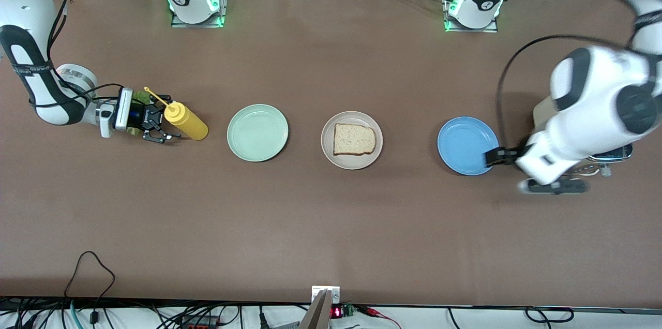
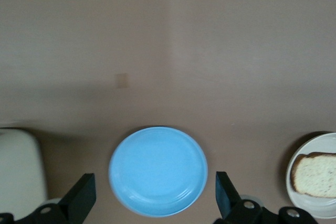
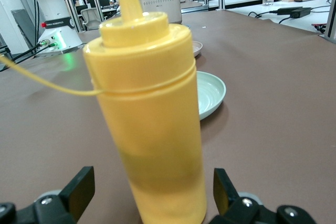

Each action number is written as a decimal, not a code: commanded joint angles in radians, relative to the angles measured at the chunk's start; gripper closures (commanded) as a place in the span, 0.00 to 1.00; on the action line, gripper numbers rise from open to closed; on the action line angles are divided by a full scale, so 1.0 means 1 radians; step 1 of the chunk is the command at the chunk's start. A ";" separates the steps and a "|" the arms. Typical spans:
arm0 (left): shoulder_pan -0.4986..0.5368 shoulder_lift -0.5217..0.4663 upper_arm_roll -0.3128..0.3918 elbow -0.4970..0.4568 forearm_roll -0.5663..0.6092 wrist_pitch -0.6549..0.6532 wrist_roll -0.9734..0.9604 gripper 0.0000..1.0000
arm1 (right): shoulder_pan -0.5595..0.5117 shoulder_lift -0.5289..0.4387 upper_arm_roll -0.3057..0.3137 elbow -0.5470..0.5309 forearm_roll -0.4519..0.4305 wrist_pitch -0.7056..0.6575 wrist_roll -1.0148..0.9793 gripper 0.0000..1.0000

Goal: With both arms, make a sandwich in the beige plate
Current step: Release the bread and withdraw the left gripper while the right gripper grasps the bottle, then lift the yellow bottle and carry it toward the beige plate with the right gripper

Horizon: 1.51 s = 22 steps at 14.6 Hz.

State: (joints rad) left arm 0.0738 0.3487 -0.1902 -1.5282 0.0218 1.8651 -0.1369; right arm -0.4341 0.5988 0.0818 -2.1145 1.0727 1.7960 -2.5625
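The beige plate sits mid-table with one brown-crusted bread slice lying flat on it; the sandwich itself is not in view. My left gripper hangs open and empty over the edge of a blue plate. My right gripper is open low at the table, its fingers on either side of an upright yellow squeeze bottle, with a gap on both sides. A bit of green shows under that gripper.
A mint-green plate lies between the bottle and the beige plate. A pale cream object and something metallic sit at the left arm's end, mostly hidden under that arm.
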 commanded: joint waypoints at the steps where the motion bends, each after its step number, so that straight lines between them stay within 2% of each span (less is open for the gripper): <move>1: -0.023 -0.127 0.069 -0.020 0.001 -0.041 0.075 0.00 | 0.015 0.016 0.001 0.002 0.032 -0.004 -0.019 0.00; 4: -0.031 -0.194 0.142 -0.018 -0.052 -0.156 0.103 0.00 | 0.023 0.018 0.010 0.005 0.033 0.002 -0.019 0.00; 5: -0.051 -0.217 0.176 -0.020 -0.071 -0.194 0.112 0.00 | 0.023 0.018 0.013 0.005 0.033 0.003 -0.019 0.08; 7: -0.075 -0.253 0.190 -0.027 -0.071 -0.228 0.106 0.00 | 0.025 0.016 0.016 0.008 0.035 0.003 -0.021 0.48; 9: -0.059 -0.284 0.189 -0.056 -0.071 -0.228 0.108 0.00 | 0.025 0.016 0.030 0.011 0.038 0.008 -0.018 0.80; 11: -0.046 -0.326 0.186 -0.105 -0.071 -0.218 0.105 0.00 | 0.025 0.015 0.036 0.011 0.038 0.019 -0.005 0.98; 16: -0.046 -0.355 0.178 -0.168 -0.056 -0.219 0.111 0.00 | 0.040 -0.065 0.085 0.011 0.039 0.043 0.111 1.00; 22: -0.043 -0.376 0.180 -0.173 -0.056 -0.234 0.118 0.00 | 0.129 -0.192 0.104 0.008 0.026 0.098 0.339 1.00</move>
State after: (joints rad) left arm 0.0275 0.0033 -0.0125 -1.6746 -0.0361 1.6360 -0.0461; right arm -0.3280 0.4619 0.1761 -2.0824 1.0947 1.8716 -2.2919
